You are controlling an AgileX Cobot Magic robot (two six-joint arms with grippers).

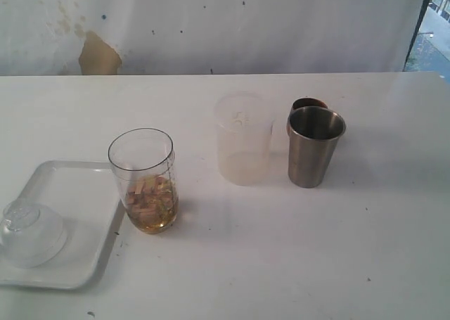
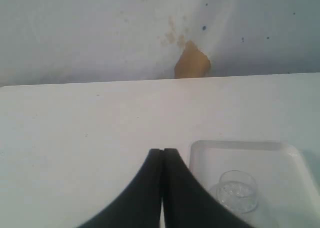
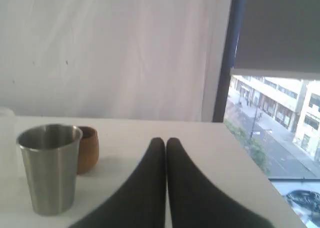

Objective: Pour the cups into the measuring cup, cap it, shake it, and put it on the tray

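Observation:
The clear measuring cup (image 1: 143,179) stands upright on the table just right of the white tray (image 1: 77,190), with brownish bits and liquid in its bottom. A clear domed lid (image 1: 31,230) lies on the tray. The frosted tumbler (image 1: 242,138) stands mid-table, the steel cup (image 1: 313,145) to its right, and the brown wooden cup (image 1: 306,106) is partly hidden behind the steel one. Neither arm appears in the exterior view. My left gripper (image 2: 162,152) is shut and empty, beside the tray (image 2: 280,163) and lid (image 2: 236,190). My right gripper (image 3: 165,142) is shut and empty, beside the steel cup (image 3: 49,168) and wooden cup (image 3: 88,149).
A white wall with a brown torn patch (image 1: 97,55) runs behind the table's far edge. A window (image 3: 280,123) opens past the table's right end. Bare tabletop lies in front of the cups.

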